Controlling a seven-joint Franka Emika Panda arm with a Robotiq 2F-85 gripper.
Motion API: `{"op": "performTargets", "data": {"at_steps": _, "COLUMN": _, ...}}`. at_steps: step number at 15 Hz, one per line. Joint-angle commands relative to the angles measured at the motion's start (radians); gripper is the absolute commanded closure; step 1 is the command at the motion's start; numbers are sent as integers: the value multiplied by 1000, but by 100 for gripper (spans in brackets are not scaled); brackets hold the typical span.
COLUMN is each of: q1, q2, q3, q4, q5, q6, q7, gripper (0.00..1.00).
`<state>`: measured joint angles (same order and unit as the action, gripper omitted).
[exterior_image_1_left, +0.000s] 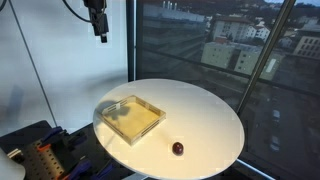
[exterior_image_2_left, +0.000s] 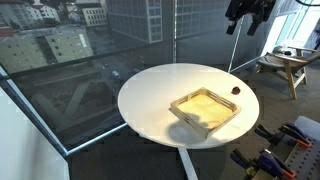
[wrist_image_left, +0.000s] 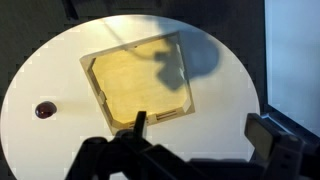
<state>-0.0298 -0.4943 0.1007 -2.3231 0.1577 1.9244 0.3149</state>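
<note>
My gripper (exterior_image_1_left: 100, 30) hangs high above the round white table (exterior_image_1_left: 210, 105), open and holding nothing. It also shows at the top of an exterior view, gripper (exterior_image_2_left: 247, 14). In the wrist view the gripper (wrist_image_left: 198, 130) looks straight down, its two dark fingers (wrist_image_left: 139, 122) spread wide over the tabletop. A shallow wooden tray (exterior_image_1_left: 131, 118) lies on the table, tray (exterior_image_2_left: 205, 108), tray (wrist_image_left: 140, 82). A small dark red round object (exterior_image_1_left: 178, 148) rests apart from the tray near the table edge, round object (exterior_image_2_left: 235, 90), round object (wrist_image_left: 43, 110).
Large windows (exterior_image_1_left: 230, 50) with a city view stand behind the table. A wooden armchair (exterior_image_2_left: 285, 66) stands near the wall. Clamps and dark equipment (exterior_image_1_left: 35, 155) sit below the table edge. A cable (exterior_image_1_left: 25, 50) runs down the white wall.
</note>
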Motion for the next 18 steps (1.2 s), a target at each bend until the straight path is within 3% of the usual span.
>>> {"op": "performTargets", "data": {"at_steps": 1, "q1": -15, "q2": 35, "q3": -22, "q4": 39, "q5": -32, "q6": -1, "q7": 1, "gripper": 0}}
{"op": "performTargets", "data": {"at_steps": 18, "q1": -78, "q2": 137, "q3": -107, "q4": 42, "q5": -99, "q6": 67, "q7": -12, "gripper": 0}}
